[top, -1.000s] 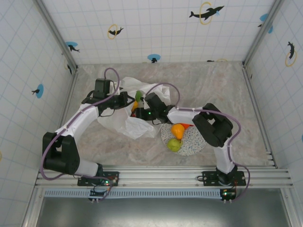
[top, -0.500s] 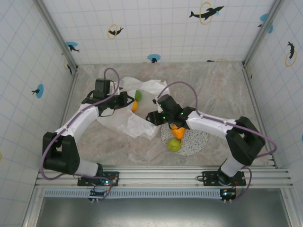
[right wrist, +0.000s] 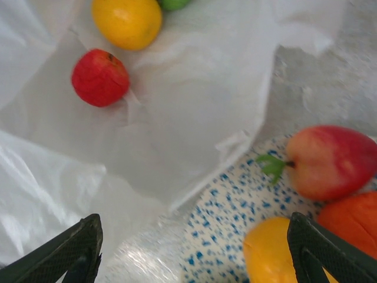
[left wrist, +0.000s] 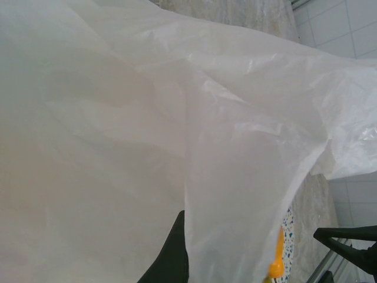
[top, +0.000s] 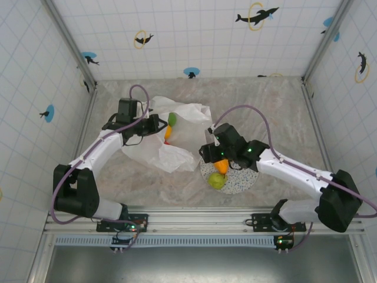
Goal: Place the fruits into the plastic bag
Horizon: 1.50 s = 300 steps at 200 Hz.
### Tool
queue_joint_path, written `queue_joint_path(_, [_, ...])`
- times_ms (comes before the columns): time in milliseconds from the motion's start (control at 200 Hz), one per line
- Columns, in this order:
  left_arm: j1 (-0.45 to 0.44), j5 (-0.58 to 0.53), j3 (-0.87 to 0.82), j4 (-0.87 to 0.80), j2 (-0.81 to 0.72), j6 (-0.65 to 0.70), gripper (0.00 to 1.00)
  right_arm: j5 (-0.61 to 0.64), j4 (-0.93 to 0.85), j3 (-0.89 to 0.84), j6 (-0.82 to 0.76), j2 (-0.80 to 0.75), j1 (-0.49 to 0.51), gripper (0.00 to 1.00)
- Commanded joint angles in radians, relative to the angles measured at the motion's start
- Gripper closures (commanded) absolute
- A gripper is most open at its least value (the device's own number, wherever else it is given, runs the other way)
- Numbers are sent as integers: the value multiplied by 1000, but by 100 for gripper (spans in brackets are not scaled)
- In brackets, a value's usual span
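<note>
- Left gripper: clamped shut on the plastic bag, pinching the bag's rim on its left side. That edge is held up off the table. From the left wrist, crinkled white film drapes over 1 dark finger.
- Plastic bag: lies on the table left of centre, between the 2 arms, with its mouth gaping open. The near part is spread flat and wrinkled.
- Inside the mouth are 3 fruits. The green fruit is farthest back, and the yellow-orange fruit sits just beside it. The red fruit is nearest, close to the yellow-orange one but apart from it. All 3 rest on the bag's film.
- Right gripper: released, fingers spread wide with nothing between them. It hangs over the spot where the bag's edge meets the plate.
- Plate: speckled, just right of the bag, with the bag's corner reaching its rim.
- On the plate are 4 fruits. The red apple has a green stem, and the orange piece touches it. The yellow piece is beside those. The green pear sits at the near rim, against the yellow piece.
</note>
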Motion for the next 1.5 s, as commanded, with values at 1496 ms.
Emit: queue_joint_path(1496, [4,26,-50,10,20,47,100,264,-287,-2,-165,229,334,20])
